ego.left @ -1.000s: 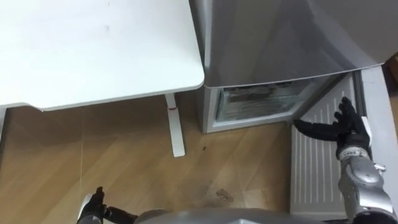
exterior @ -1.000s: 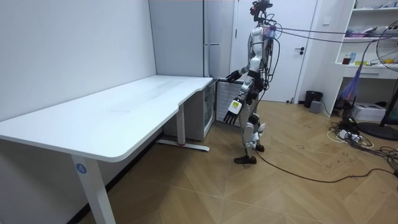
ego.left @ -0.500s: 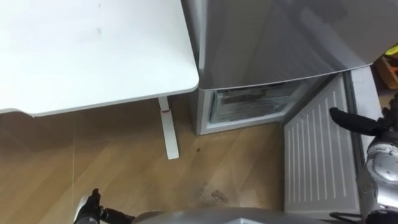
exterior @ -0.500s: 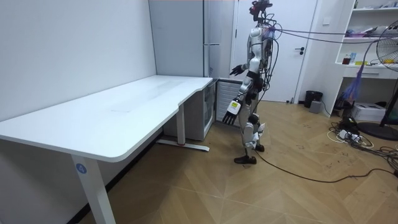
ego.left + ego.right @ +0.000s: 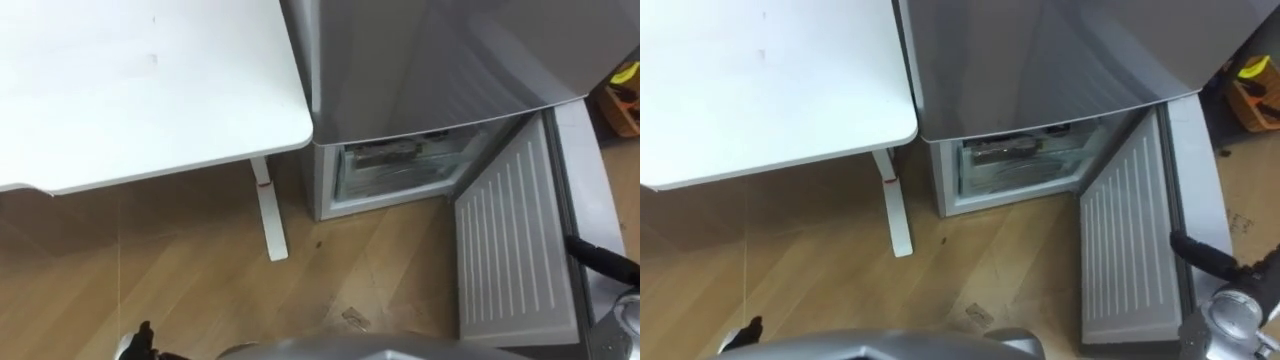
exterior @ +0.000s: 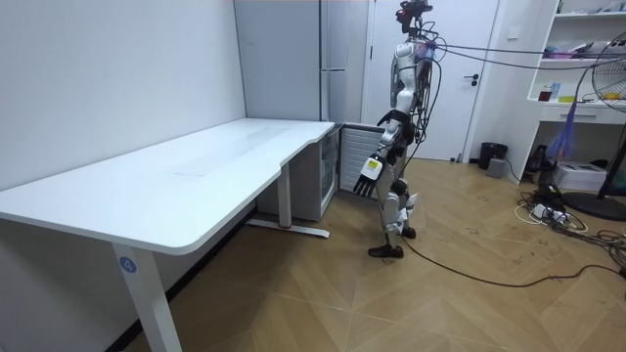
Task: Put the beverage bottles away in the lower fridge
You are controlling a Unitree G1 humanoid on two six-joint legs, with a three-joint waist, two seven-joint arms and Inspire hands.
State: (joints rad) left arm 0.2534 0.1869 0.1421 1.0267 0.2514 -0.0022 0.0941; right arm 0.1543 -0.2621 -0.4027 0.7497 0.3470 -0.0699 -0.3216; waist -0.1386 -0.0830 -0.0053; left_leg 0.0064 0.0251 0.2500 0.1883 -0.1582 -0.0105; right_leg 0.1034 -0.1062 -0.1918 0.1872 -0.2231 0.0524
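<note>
The grey fridge (image 5: pixel 430 60) stands right of the white table. Its lower compartment (image 5: pixel 405 168) is open, with clear drawers inside. The lower door (image 5: pixel 510 250) is swung out to the right, its ribbed inner face turned up. My right hand (image 5: pixel 603 262) is at the right edge, off the door's outer edge, with a dark finger stretched straight and holding nothing. Low at my left side hangs my left hand (image 6: pixel 369 176), fingers spread and empty; its tip is seen at the bottom (image 5: pixel 138 340). I stand upright facing the fridge.
The white table (image 5: pixel 120 90) fills the upper left, and its leg (image 5: pixel 268 215) stands on the wooden floor close to the fridge. An orange and yellow object (image 5: pixel 622 95) lies beyond the door. Behind me are a fan (image 6: pixel 611 68), shelves and floor cables.
My right hand has drawn back from the lower door's edge toward the lower right. The door stays open. The eye view has shifted.
</note>
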